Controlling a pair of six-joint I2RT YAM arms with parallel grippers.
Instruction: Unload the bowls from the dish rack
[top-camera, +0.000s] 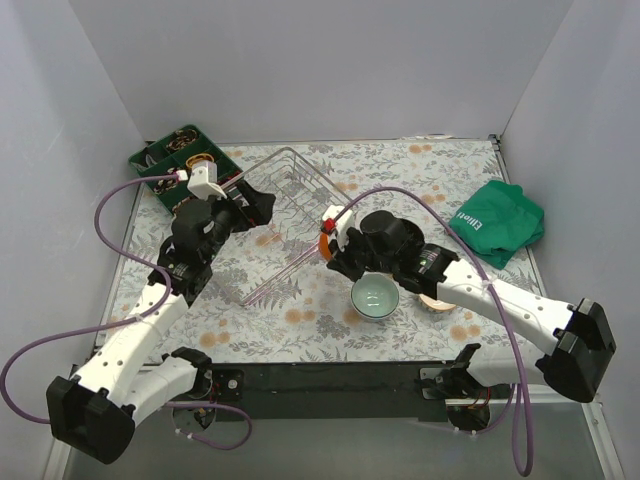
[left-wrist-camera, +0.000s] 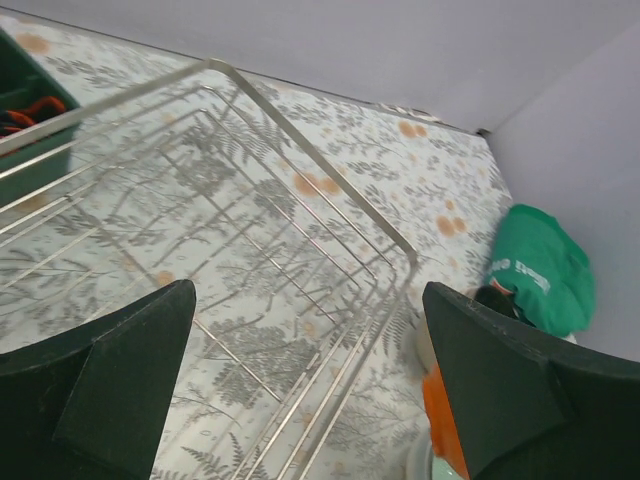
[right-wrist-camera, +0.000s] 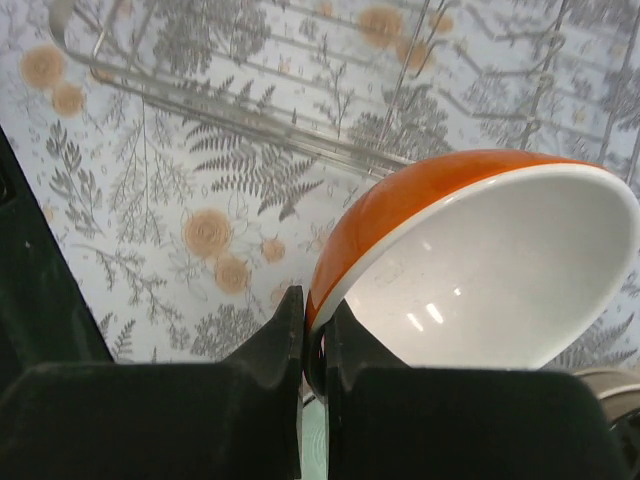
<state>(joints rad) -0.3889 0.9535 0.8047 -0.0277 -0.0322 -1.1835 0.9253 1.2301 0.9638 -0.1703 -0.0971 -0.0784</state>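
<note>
The silver wire dish rack (top-camera: 290, 200) stands mid-table, and no bowl shows inside it. My right gripper (top-camera: 335, 243) is shut on the rim of an orange bowl with a white inside (top-camera: 327, 243), held tilted in the air over the rack's near right edge. In the right wrist view the fingers (right-wrist-camera: 290, 330) pinch the bowl's (right-wrist-camera: 480, 270) rim, with the rack (right-wrist-camera: 300, 140) behind. A pale green bowl (top-camera: 375, 298) sits upright on the table just below the gripper. My left gripper (top-camera: 252, 207) is open and empty over the rack's left side (left-wrist-camera: 250, 200).
A green compartment tray (top-camera: 178, 160) of small items stands at the back left. A green cloth (top-camera: 500, 222) lies at the right. A tan dish (top-camera: 438, 301) sits partly under my right forearm. Purple cables loop over both arms.
</note>
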